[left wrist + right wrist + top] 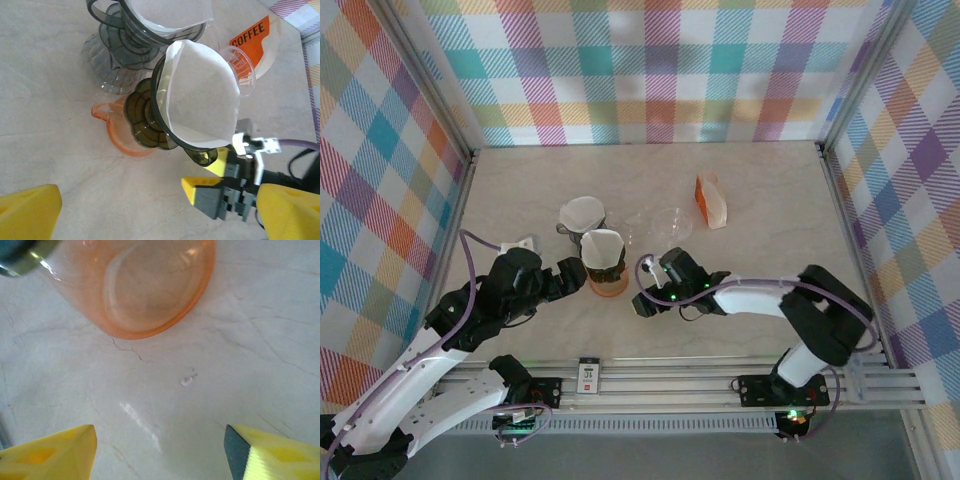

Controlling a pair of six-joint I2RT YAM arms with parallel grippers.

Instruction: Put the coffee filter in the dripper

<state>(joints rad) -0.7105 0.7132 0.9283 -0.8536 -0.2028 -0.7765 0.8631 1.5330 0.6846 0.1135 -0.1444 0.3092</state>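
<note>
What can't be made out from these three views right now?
Left wrist: the coffee filter covers the inside of the dripper, so how deep it seats is hidden.
Left wrist: the rear dripper is cut off by the top edge.
Right wrist: the orange server is cut off by the top edge.
Right wrist: a white speck on the table is too small to identify.
Top external: the coffee bag print is too small to read.
</note>
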